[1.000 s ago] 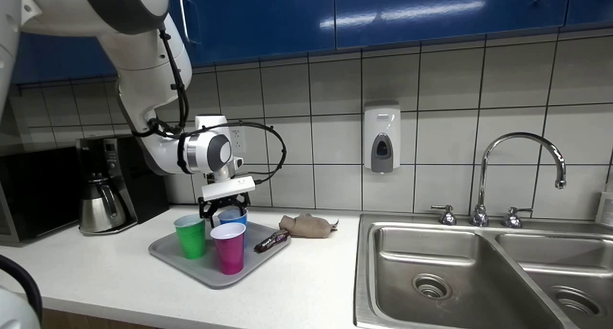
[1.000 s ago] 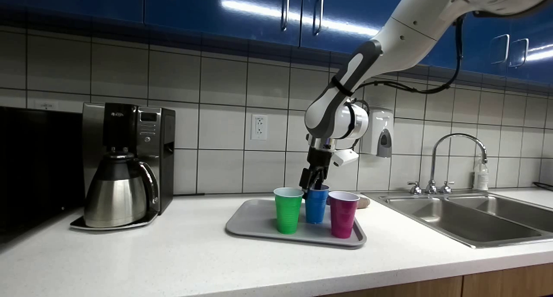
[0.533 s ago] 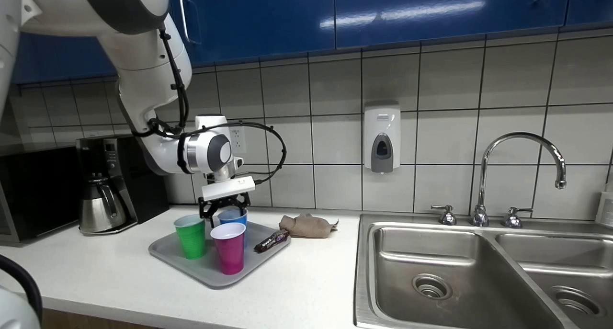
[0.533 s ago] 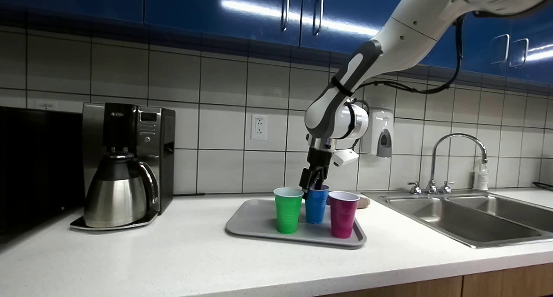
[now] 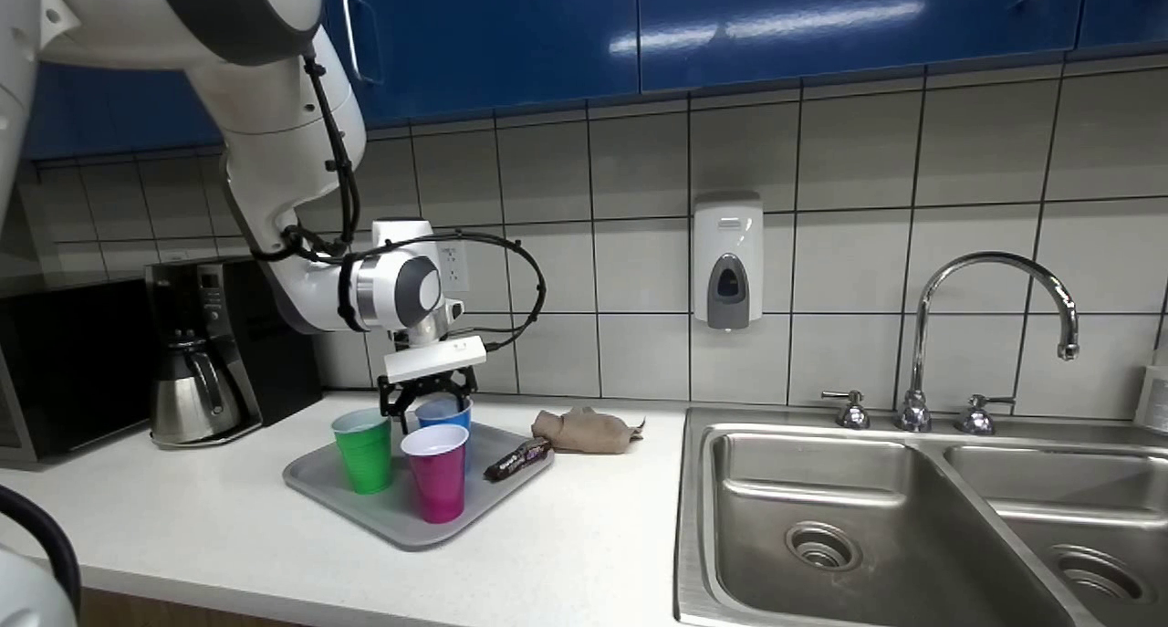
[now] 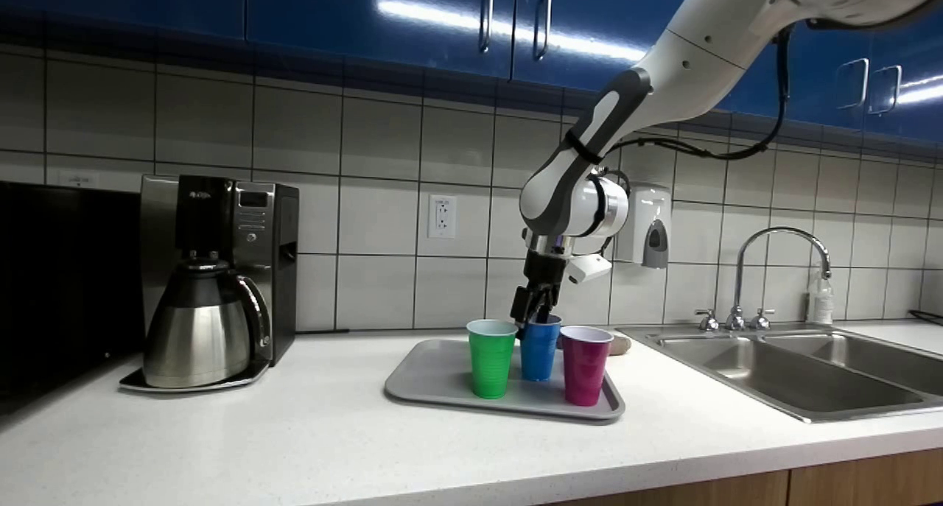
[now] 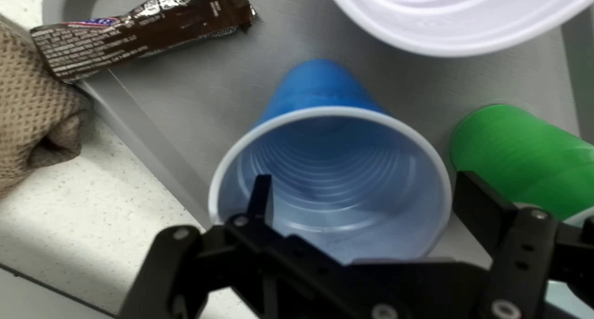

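Claw (image 7: 365, 183) is spread wide right now, jaws well apart, parked at the mouth of the blue cup (image 7: 320, 84). Going left to right in the wrist view: one finger (image 7: 263, 191) dips inside the cup, past the white rim, and the other finger (image 7: 480, 203) hangs outside it, over by the green cup (image 7: 519, 156). So most of the cup's mouth sits between the two, with slack rather than a pinch. Honestly can't tell from these angles if either one is brushing the plastic.

Now the counter (image 5: 602, 536), left to right in an exterior view. Way over on the left there's a black boxy appliance (image 5: 78, 362), then a coffee maker (image 5: 212, 308) with a steel carafe (image 5: 187, 408) sitting in it. Next is the gray tray (image 5: 388, 513) with three cups standing upright on it: the green one, then a magenta cup (image 5: 440, 485) up front, with the blue one tucked partly behind it, under the claw. A candy bar (image 5: 517, 460) in a dark brown wrapper lies at the tray's right edge, one end over the rim and just beside a crumpled brown cloth (image 5: 589, 431). Farther right, a white soap dispenser (image 5: 727, 262) is up on the tiled wall (image 5: 639, 271), then comes the steel sink (image 5: 695, 527) with two basins and a tall curved faucet (image 5: 919, 353) at the back.
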`<state>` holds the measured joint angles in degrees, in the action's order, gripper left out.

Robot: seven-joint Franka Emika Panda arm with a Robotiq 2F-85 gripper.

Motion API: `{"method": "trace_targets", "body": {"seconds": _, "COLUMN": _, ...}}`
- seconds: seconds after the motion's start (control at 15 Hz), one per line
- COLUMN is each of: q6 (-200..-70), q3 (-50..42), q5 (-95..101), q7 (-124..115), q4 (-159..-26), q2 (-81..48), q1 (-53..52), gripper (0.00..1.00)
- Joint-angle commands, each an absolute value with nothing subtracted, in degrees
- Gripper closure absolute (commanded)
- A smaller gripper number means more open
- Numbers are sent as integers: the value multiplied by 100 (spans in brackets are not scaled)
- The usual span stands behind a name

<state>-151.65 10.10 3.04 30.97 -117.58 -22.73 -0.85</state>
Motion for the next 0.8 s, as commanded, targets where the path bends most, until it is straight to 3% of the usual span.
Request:
{"method": "trace_targets", "body": {"seconds": 0.0, "q6": -15146, "q3": 1047, "q5": 371, "q7": 3055, "q4": -11736, "q2": -2250, "q1": -53, "gripper": 0}}
{"method": "trace_targets", "body": {"seconds": 0.73, "q6": -15133, "q3": 1170, "q5": 210, "q7": 3218, "q4": -11683, "q2": -2077, "q1": 43, "gripper": 0}}
